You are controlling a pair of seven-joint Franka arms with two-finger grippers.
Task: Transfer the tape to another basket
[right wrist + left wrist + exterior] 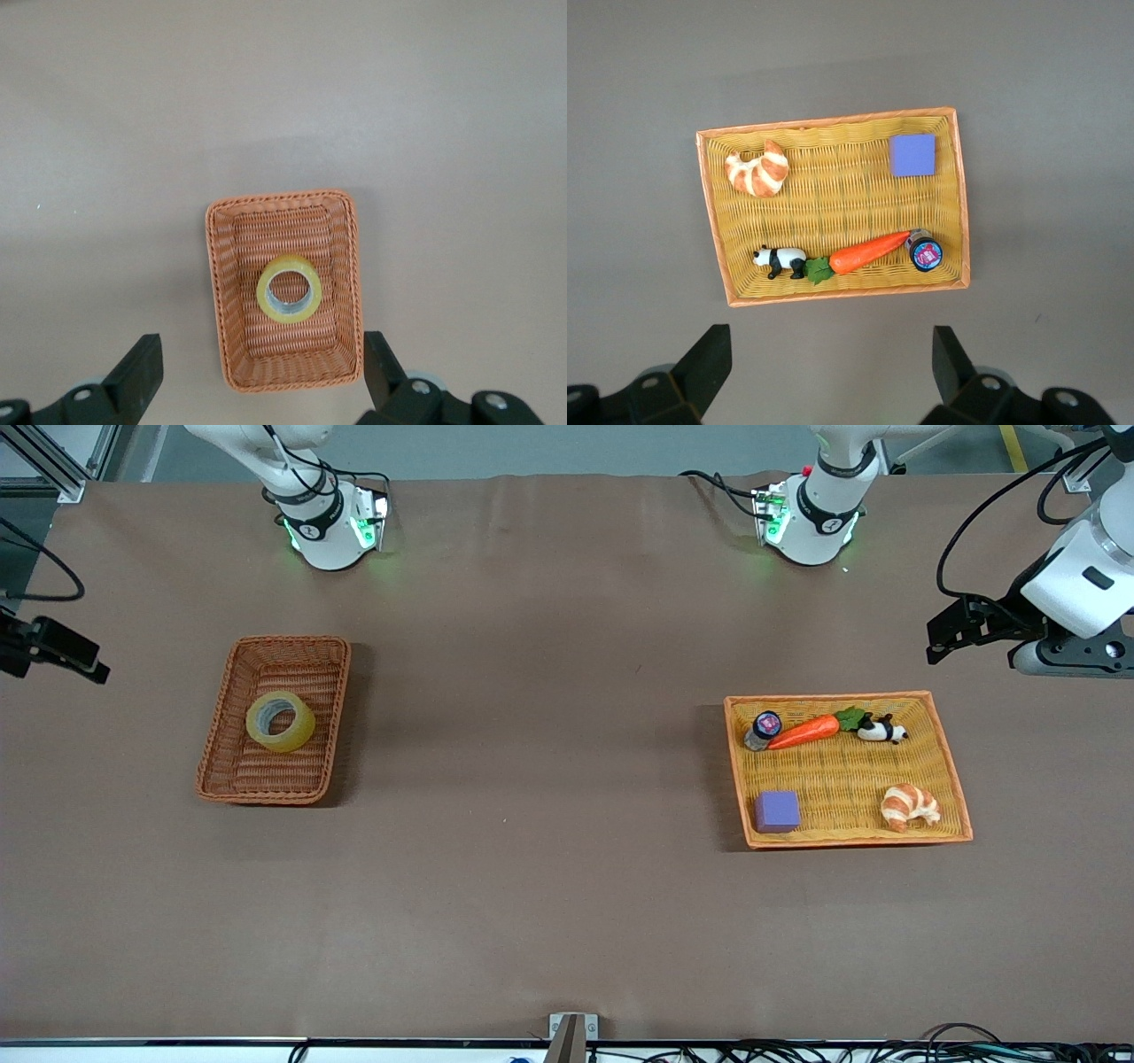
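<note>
The tape (280, 720), a yellowish translucent roll, lies flat in the narrow reddish-brown basket (232, 778) toward the right arm's end of the table. Both also show in the right wrist view, the tape (289, 289) in the middle of the basket (288, 379). My right gripper (263, 372) is open and empty, high over the table at the basket's edge; it shows in the front view (93, 669) at the frame's edge. My left gripper (830, 367) is open and empty, high over the table beside the yellow tray; it also shows in the front view (937, 642).
A wider orange-yellow woven tray (952, 775) toward the left arm's end holds a croissant (909, 806), a purple block (777, 811), a carrot (806, 732), a toy panda (881, 731) and a small jar (764, 729). Brown table lies between the two baskets.
</note>
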